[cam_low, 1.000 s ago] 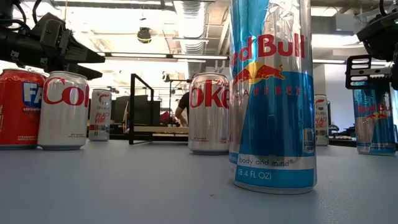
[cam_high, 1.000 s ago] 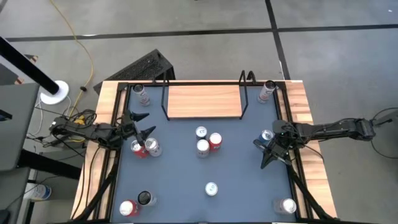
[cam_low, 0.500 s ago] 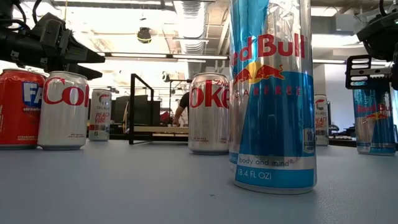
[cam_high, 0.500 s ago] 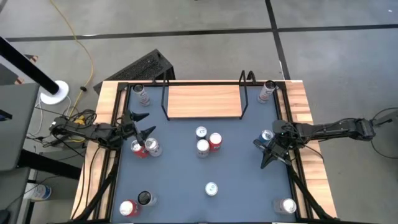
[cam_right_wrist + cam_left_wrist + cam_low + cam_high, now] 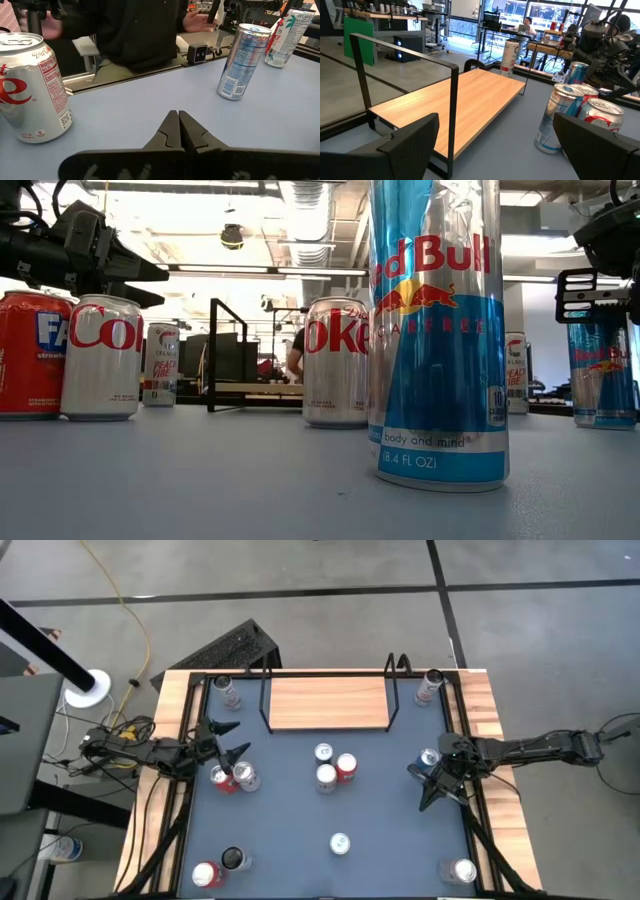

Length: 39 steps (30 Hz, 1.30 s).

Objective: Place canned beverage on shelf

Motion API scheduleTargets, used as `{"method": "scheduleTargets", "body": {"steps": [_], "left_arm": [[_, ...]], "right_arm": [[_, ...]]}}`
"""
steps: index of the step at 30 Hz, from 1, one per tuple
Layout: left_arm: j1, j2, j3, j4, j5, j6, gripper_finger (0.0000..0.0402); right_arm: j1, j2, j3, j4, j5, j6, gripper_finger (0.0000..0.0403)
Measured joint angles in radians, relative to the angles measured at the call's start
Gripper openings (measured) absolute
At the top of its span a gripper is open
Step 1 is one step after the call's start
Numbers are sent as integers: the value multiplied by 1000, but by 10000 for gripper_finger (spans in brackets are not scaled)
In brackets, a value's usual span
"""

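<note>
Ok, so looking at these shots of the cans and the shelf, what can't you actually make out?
- Shelf, low view: cans in front hide most of the board.
- Tall blue can, low view: its top is cut off by the frame edge.
- Can labels, high view: too small to read, for example the middle cluster.
- Person, right wrist view: cut off by the top edge, one hand blurred.
- Dark-topped can, high view: whether it is open is unclear.

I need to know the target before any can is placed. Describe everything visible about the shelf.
The shelf is a rectangular light-wood board with thin black wire frames standing at its two short ends. It sits just above the dark-blue tabletop at the far edge, midway between the corners. Nothing stands on it. A tall can stands apart beyond each end, and neither gripper touches it. The left wrist view shows the smooth grain and one upright frame close up.
</note>
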Motion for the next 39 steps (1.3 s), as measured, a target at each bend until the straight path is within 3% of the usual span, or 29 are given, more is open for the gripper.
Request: {"method": "scheduleTargets", "body": {"steps": [14, 22, 28, 33, 36, 39], "left_arm": [[0, 0, -1, 5, 0, 0, 382], [0, 0, -1, 6, 0, 0, 382], [0, 0, -1, 4, 1, -102, 382], [0, 0, -1, 3, 12, -109, 382], [0, 0, -1, 7, 44, -110, 382], [0, 0, -1, 7, 52, -110, 382]], "right_arm": [[0, 0, 0, 3, 14, 0, 0], [0, 0, 1, 128, 268, -10, 0], [-38, -3, 31, 240, 326, -103, 0], [-46, -3, 35, 475, 476, 180, 0], [-46, -3, 35, 557, 556, 216, 0], [-46, -3, 36, 614, 563, 214, 0]]}}
